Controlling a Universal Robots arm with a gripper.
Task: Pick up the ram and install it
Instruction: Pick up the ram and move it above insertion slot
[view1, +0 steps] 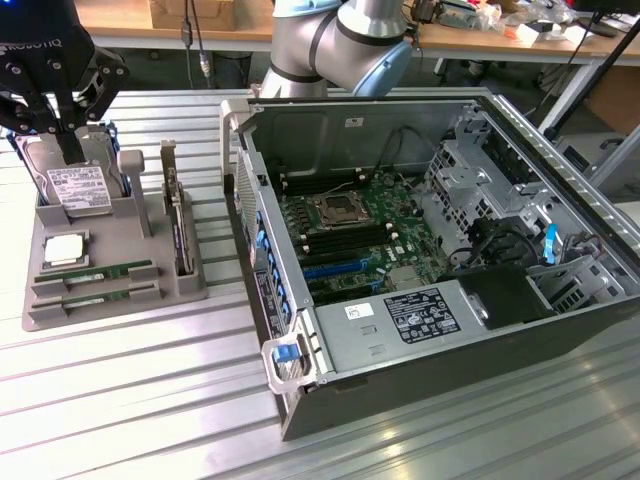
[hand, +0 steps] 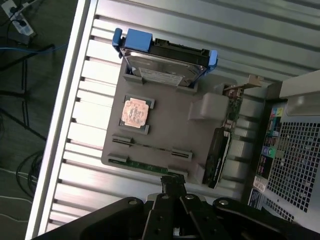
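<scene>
We see the gripper (view1: 70, 150) hanging above the grey tray (view1: 110, 312) at the exterior view's left; its fingers (hand: 169, 189) are pressed together, seemingly holding nothing; the ram (view1: 95, 294) lies in the tray's nearest slot, just beside an identical stick (view1: 95, 271); the open computer case (view1: 300, 130) stands to the right.

Room for the gripper (hand: 172, 182) above the tray's (view1: 170, 290) low slots; upright card (view1: 178, 235), hard drive (view1: 78, 188), computer case (view1: 320, 125) alongside.

The ram (view1: 97, 293), a thin green stick, stands on edge in the gray tray (view1: 112, 245).
</scene>
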